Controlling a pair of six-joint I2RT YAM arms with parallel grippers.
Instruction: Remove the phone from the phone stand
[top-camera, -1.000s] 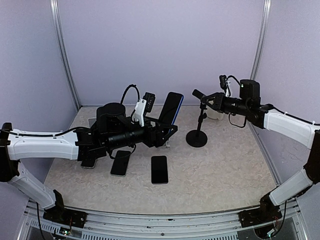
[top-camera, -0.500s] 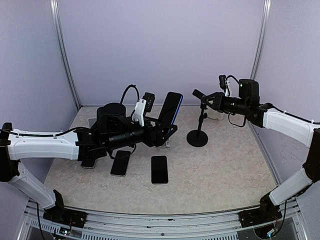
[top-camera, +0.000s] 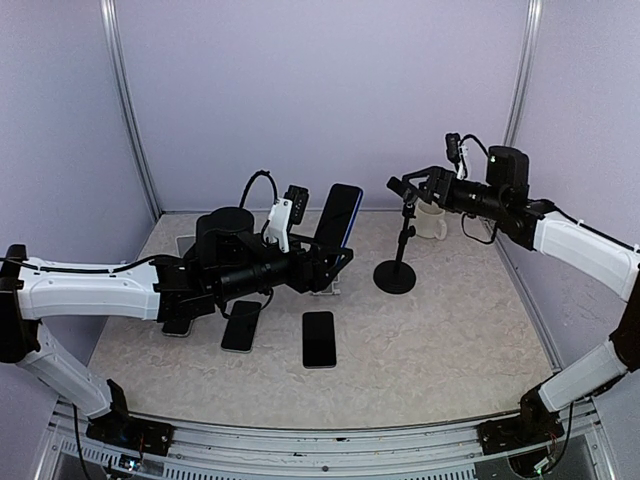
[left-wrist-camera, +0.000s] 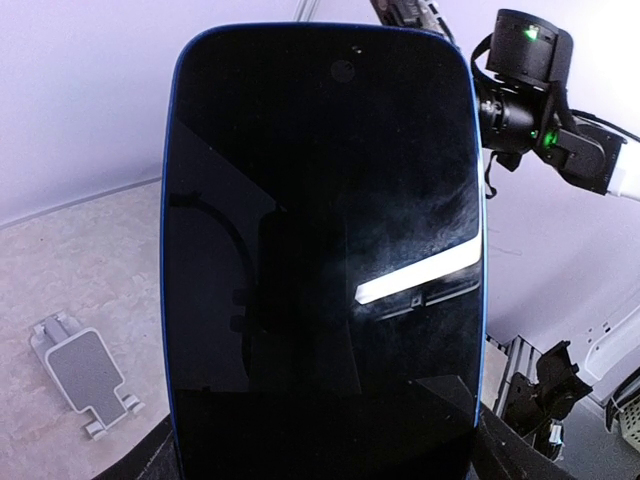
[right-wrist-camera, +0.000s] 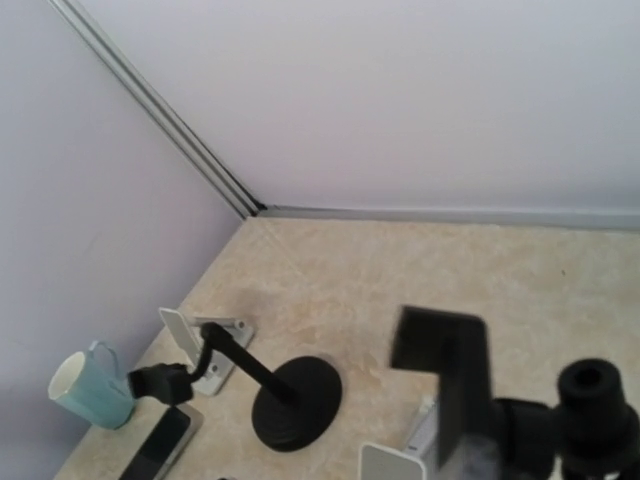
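Well, the left gripper (top-camera: 330, 258) was clamped on the phone (top-camera: 340, 215), up clear and left of the stand (top-camera: 396, 275). The right gripper (top-camera: 408, 187) stood open. This called for a slow, level set-down.

Blue-edged phone (left-wrist-camera: 320, 250) close up, small grey stand (left-wrist-camera: 88, 375) behind

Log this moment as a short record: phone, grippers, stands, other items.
blue phone: held up, tilted, off the white stand
left gripper: shut on the blue phone's lower end
right gripper: near the black stand's top; open
white stand: empty, on the table
black stand: upright, holds no phone
spare phones: three, lying flat
mug: far right
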